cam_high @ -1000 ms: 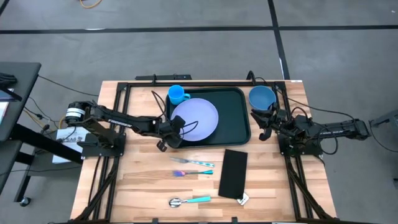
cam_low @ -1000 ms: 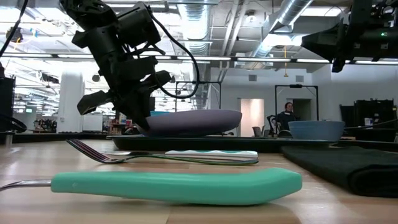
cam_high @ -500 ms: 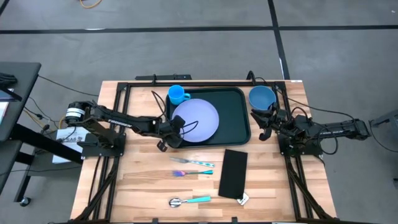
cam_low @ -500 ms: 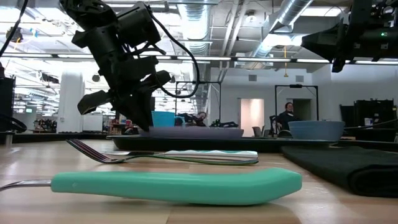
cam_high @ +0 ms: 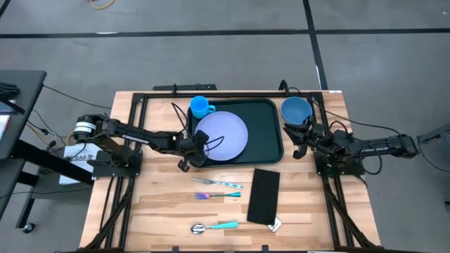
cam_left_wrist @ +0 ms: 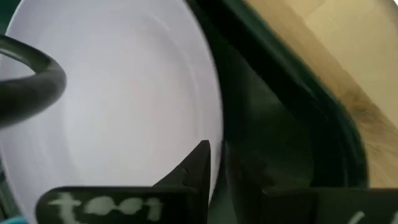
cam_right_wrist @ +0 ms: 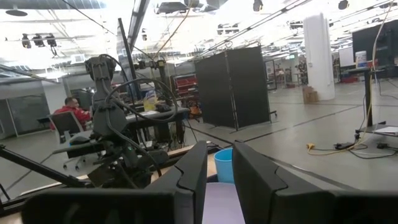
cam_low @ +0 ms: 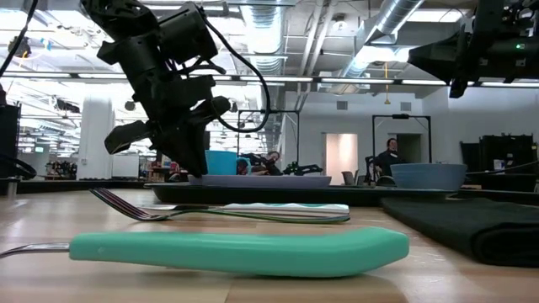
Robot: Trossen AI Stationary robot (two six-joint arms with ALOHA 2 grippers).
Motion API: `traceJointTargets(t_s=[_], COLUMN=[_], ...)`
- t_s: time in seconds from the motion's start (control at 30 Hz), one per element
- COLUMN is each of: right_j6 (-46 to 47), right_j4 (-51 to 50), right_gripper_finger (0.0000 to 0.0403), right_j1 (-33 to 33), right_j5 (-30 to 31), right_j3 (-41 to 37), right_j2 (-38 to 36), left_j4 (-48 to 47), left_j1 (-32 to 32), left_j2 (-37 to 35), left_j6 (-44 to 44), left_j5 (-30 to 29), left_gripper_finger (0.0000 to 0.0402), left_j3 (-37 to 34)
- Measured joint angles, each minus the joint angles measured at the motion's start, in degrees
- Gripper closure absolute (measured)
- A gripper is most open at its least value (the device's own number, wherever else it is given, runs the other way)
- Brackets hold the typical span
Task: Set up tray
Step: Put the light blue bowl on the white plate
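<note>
The dark green tray (cam_high: 271,133) lies at the table's far middle. A lavender plate (cam_high: 221,135) lies flat in it, and it also shows in the low view (cam_low: 261,179). A blue cup (cam_high: 200,107) stands at the tray's far left corner. My left gripper (cam_high: 200,151) is at the plate's near left edge, just opened slightly at its rim. My right gripper (cam_high: 299,147) waits right of the tray, fingers close together and empty, near a blue bowl (cam_high: 296,109) that stands on the table. My left gripper has let go of the plate's rim (cam_left_wrist: 216,134) at its near left edge, its two fingers (cam_left_wrist: 198,168) slightly apart. It comes from the table's left, slanting down. The plate lies flat on the tray's floor.
A black napkin (cam_high: 264,195) lies on the table near of the tray. A fork (cam_high: 218,183), a small teal-handled utensil (cam_high: 219,195) and a teal-handled spoon (cam_high: 214,226) lie left of it. A person (cam_low: 389,157) sits in the room beyond.
The plate, which stood tilted with its underside showing a second ago, has come down flat onto the tray. My left gripper has stayed at its rim.
</note>
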Motion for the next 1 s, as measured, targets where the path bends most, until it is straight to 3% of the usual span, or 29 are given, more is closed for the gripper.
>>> traceJointTargets(t_s=[0.17, 0.3, 0.47, 0.6, 0.77, 1.0], right_j6=[0.0, 0.0, 0.0, -0.1, 0.0, 3.1], right_j4=[0.0, 0.0, 0.0, 0.0, 0.5, 0.4], right_gripper_finger=[0.0335, 0.0335, 0.0335, 0.0335, 0.0335, 0.0336], right_j1=[0.0, 0.0, 0.0, 0.0, 0.0, 0.4], right_j5=[0.0, 0.0, 0.0, 0.0, 0.1, 0.5], right_j3=[0.0, 0.0, 0.0, 0.0, 0.0, 3.2], right_j2=[0.0, 0.0, 0.0, 0.0, 0.0, 0.4], left_j4=[-8.5, -16.9, -22.9, -24.4, -21.3, -17.7], left_j1=[0.0, 0.0, -0.4, -1.1, -1.2, -1.2], left_j2=[-0.8, -4.0, -11.4, -19.8, -29.3, -37.6], left_j6=[-4.2, -7.6, -12.3, -21.4, -31.3, -41.8], left_j5=[-1.1, 1.6, 4.7, 8.6, 14.0, 16.1], left_gripper_finger=[0.0365, 0.0365, 0.0365, 0.0365, 0.0365, 0.0365], left_j3=[4.9, 10.2, 15.9, 19.9, 17.7, 6.5])
